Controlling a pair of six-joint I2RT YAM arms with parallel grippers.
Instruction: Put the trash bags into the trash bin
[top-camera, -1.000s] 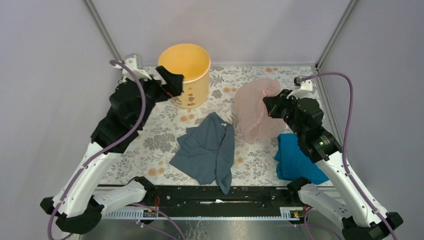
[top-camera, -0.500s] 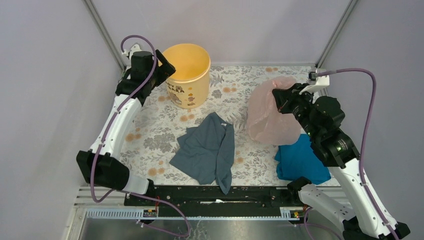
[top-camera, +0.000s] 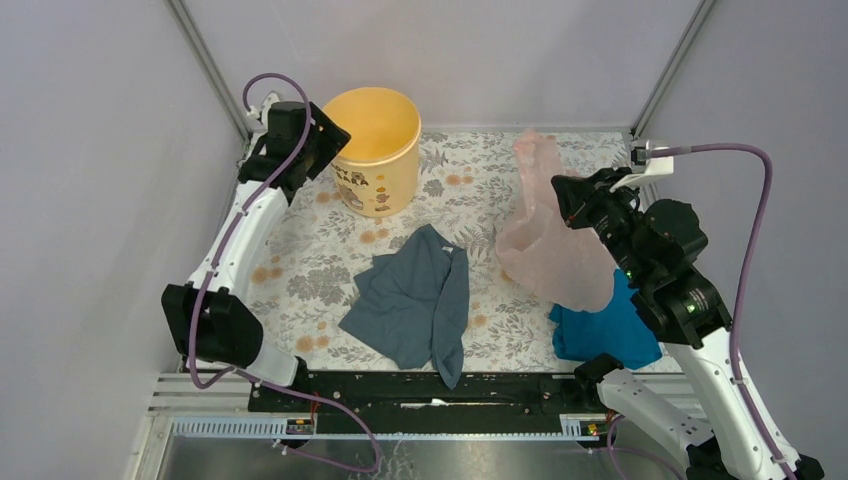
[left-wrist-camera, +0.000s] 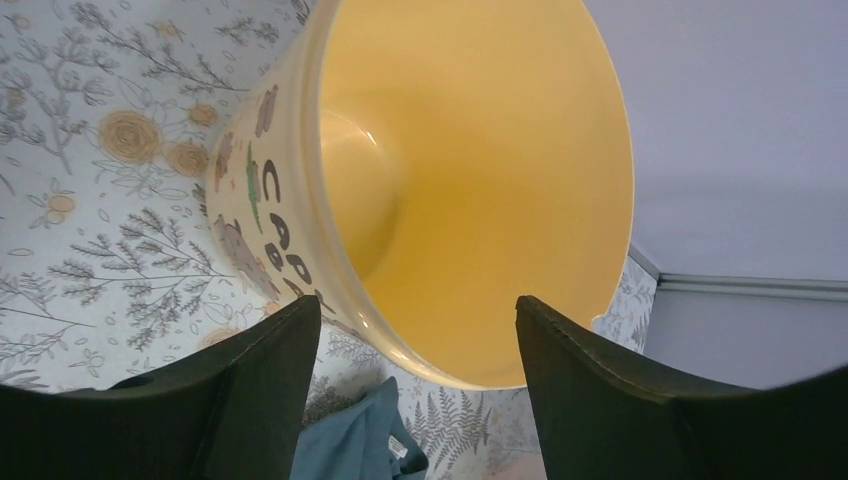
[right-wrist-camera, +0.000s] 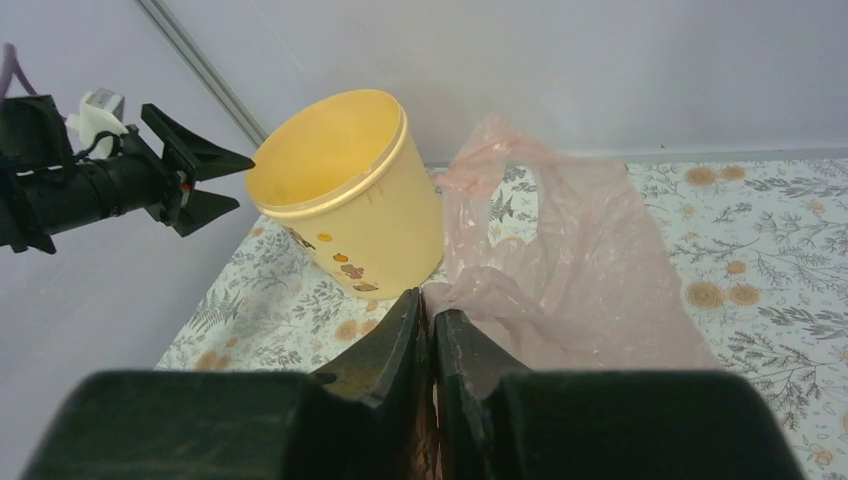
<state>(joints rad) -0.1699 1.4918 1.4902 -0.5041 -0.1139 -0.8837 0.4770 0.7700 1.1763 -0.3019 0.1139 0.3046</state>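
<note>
The trash bag (top-camera: 545, 240) is a thin pale pink film bag. It hangs lifted above the right side of the table, pinched in my right gripper (top-camera: 562, 192), which is shut on it; it also shows in the right wrist view (right-wrist-camera: 580, 270). The trash bin (top-camera: 378, 145), a yellow-orange bucket with cream printed sides, stands upright and empty at the back left. It also shows in the left wrist view (left-wrist-camera: 470, 190) and the right wrist view (right-wrist-camera: 345, 190). My left gripper (top-camera: 325, 150) is open just left of the bin's rim, its fingertips (left-wrist-camera: 270, 340) either side of the rim's near edge.
A grey-blue cloth (top-camera: 415, 295) lies crumpled mid-table. A bright blue cloth (top-camera: 600, 320) lies at the front right under the hanging bag. The table has a floral cover (top-camera: 300, 270) and grey walls close in on three sides.
My right gripper has lifted the pink bag higher and drawn it right, so it stretches tall. My left arm swung down and back to the bin's left rim, and its gripper is now closing.
</note>
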